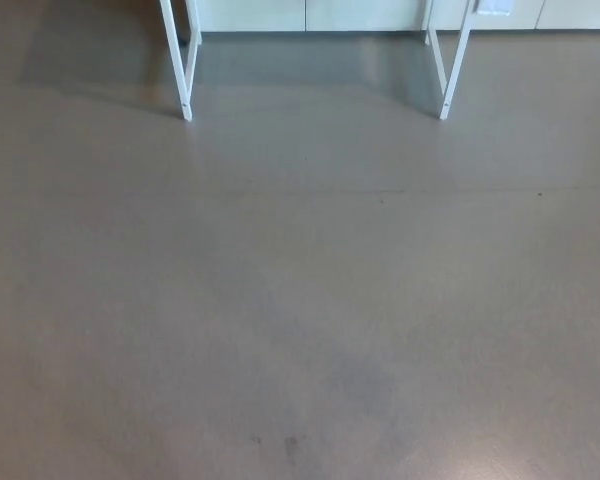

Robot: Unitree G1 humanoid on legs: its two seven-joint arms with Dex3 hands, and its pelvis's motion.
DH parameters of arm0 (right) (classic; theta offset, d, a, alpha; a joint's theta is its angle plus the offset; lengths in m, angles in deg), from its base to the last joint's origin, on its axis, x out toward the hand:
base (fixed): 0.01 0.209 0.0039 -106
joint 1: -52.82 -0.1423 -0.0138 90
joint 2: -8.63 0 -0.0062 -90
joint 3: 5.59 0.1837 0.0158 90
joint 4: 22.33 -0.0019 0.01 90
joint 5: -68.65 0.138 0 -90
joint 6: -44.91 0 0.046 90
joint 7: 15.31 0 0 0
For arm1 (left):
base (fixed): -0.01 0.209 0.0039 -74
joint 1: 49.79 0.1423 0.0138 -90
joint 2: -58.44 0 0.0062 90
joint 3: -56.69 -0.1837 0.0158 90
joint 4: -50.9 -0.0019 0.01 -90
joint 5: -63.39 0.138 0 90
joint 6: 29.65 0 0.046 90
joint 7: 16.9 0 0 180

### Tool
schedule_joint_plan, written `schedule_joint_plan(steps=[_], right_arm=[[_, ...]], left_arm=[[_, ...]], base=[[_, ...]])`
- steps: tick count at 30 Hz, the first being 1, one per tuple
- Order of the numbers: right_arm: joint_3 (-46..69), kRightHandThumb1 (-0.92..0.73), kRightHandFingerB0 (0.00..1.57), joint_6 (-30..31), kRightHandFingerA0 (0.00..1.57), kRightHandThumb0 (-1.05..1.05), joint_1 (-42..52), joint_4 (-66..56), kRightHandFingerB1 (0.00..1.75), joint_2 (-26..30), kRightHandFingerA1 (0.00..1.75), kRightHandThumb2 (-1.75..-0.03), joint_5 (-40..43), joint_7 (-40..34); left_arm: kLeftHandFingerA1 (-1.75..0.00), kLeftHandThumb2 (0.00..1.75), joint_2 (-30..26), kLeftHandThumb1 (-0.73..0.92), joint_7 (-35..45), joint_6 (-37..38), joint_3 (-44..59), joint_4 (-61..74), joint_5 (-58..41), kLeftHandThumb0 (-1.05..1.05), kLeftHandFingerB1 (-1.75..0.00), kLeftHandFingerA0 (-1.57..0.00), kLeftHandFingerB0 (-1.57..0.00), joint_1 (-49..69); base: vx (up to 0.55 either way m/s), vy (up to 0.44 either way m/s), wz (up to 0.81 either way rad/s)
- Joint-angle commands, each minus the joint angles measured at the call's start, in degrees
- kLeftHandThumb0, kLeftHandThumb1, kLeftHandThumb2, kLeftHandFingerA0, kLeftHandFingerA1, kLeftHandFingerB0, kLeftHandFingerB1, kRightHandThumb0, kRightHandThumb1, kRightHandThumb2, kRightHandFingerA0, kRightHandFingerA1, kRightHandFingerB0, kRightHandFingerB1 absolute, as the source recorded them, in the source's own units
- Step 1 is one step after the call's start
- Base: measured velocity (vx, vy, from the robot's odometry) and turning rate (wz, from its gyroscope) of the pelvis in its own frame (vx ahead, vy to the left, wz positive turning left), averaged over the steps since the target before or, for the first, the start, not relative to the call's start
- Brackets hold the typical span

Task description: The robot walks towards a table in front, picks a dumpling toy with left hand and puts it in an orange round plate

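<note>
At the near edge of our view neither of our hands shows, so we cannot tell how open they are or whether they hold anything. Outward from there lies only bare grey-brown floor [300, 300], with a few dark scuffs near us. At the far edge stand two white table legs [185, 70], one left of centre and one right of centre, and behind them pale cabinet fronts [310, 14]. We count two legs and no tabletop, dumpling toy or orange plate in view; both presumably sit up on the table, out of frame. As we judge it, walking on blind to the tabletop risks bumping a leg or stopping off-centre, leaving the toy beyond our left hand's reach.
</note>
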Motion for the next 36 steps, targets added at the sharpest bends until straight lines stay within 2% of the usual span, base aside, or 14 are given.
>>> schedule_joint_plan(steps=[1, 2, 3, 4, 6, 10, 11, 18, 19, 27, 28, 29, 30, 36], right_arm=[[1.5, -0.55, 0.52, -4.4, 0.85, -0.42, -0.6, 1.2, 0.37, 0.9, 0.63, -0.58, 0.9, -0.4], [1.2, -0.46, 0.45, -4.5, 0.75, -0.49, -0.6, 1.2, 0.5, 1.0, 0.66, -0.8, 0.4, -0.7], [1.1, -0.46, 0.45, -4.5, 0.75, -0.49, -0.7, 1.3, 0.5, 1.0, 0.66, -0.8, 0.3, -0.8], [1.1, -0.56, 0.53, -4.2, 0.83, -0.39, -0.5, 1.6, 0.37, 0.9, 0.55, -0.58, 0.1, -1.1], [1.3, -0.56, 0.55, -4.1, 0.85, -0.4, -0.6, 1.8, 0.38, 0.7, 0.63, -0.57, 0.2, -1.2], [1.4, -0.56, 0.55, -4.1, 0.85, -0.4, -0.7, 2.0, 0.38, 0.7, 0.63, -0.57, 0.2, -1.3], [1.4, -0.55, 0.56, -4.6, 0.89, -0.39, -0.5, 1.9, 0.38, 0.6, 0.6, -0.57, 0.2, -1.2], [2.4, -0.54, 0.54, -5.1, 0.9, -0.41, 0.0, 1.9, 0.38, 0.2, 0.61, -0.57, 0.9, -0.6], [2.1, -0.53, 0.55, -5.4, 0.9, -0.41, 0.1, 1.8, 0.38, 0.4, 0.61, -0.57, 0.5, -0.7], [1.4, -0.56, 0.55, -5.4, 0.89, -0.41, -0.3, 1.8, 0.38, 0.6, 0.58, -0.58, -0.3, -1.1], [1.4, -0.44, 0.49, -5.3, 0.89, -0.47, -0.4, 1.8, 0.53, 0.5, 0.74, -0.83, -0.3, -1.2], [1.4, -0.44, 0.49, -5.3, 0.89, -0.47, -0.5, 1.9, 0.53, 0.5, 0.74, -0.83, -0.3, -1.3], [1.4, -0.52, 0.56, -4.9, 0.92, -0.42, -0.7, 2.1, 0.38, 0.4, 0.59, -0.57, -0.4, -1.4], [0.9, -0.55, 0.55, -4.8, 0.9, -0.4, -0.7, 2.3, 0.38, 0.6, 0.61, -0.57, -0.8, -1.3]], left_arm=[[-0.66, 0.6, -1.6, 0.66, -1.7, 4.3, -0.4, -1.4, 0.7, -0.23, -0.33, -0.81, -0.37, -0.8], [-0.65, 0.6, -1.6, 0.65, -1.6, 4.3, -0.4, -1.7, 0.6, -0.22, -0.33, -0.81, -0.37, -1.1], [-0.65, 0.6, -1.6, 0.65, -1.5, 4.3, -0.4, -1.9, 0.6, -0.22, -0.33, -0.81, -0.37, -1.1], [-0.63, 0.59, -1.7, 0.64, -1.7, 4.2, -0.6, -2.3, 0.8, -0.22, -0.33, -0.8, -0.37, -1.0], [-0.67, 0.59, -1.6, 0.64, -1.8, 4.4, -0.7, -2.7, 0.7, -0.22, -0.33, -0.78, -0.37, -1.0], [-0.67, 0.59, -1.6, 0.64, -1.9, 4.6, -0.7, -2.9, 0.6, -0.22, -0.33, -0.78, -0.37, -1.1], [-0.69, 0.59, -1.7, 0.64, -2.0, 4.8, -0.9, -2.9, 0.8, -0.21, -0.33, -0.84, -0.37, -0.9], [-0.65, 0.59, -1.8, 0.65, -1.6, 4.5, -1.0, -3.2, 0.5, -0.22, -0.33, -0.8, -0.38, -1.0], [-0.73, 0.59, -1.7, 0.65, -1.6, 4.7, -0.9, -3.0, 0.2, -0.22, -0.33, -0.82, -0.39, -0.8], [-0.71, 0.6, -1.7, 0.66, -1.8, 5.2, -0.7, -2.9, 0.2, -0.22, -0.33, -0.81, -0.39, -1.1], [-0.77, 0.6, -1.7, 0.66, -2.2, 5.5, -1.0, -2.8, 0.6, -0.2, -0.33, -0.81, -0.4, -1.1], [-0.77, 0.6, -1.8, 0.66, -2.4, 5.7, -1.2, -2.7, 0.8, -0.2, -0.33, -0.81, -0.4, -1.0], [-0.75, 0.6, -1.9, 0.66, -2.4, 5.6, -1.4, -2.7, 1.0, -0.21, -0.33, -0.79, -0.38, -0.9], [-0.75, 0.6, -1.9, 0.67, -1.4, 5.4, -1.1, -2.8, 0.2, -0.22, -0.33, -0.78, -0.37, -1.0]], base=[[0.04, -0.02, 0.2], [0.03, -0.054, 0.69], [-0.01, 0.005, 0.25], [0.0, 0.0, 0.0], [0.0, 0.0, 0.0], [0.04, 0.123, -0.17], [0.14, 0.273, -0.62], [0.19, 0.309, -0.12], [0.27, 0.121, 0.0], [0.26, -0.062, 0.15], [0.42, -0.21, 0.07], [0.48, -0.227, 0.0], [0.42, -0.381, 0.54], [0.36, -0.187, 0.12]])
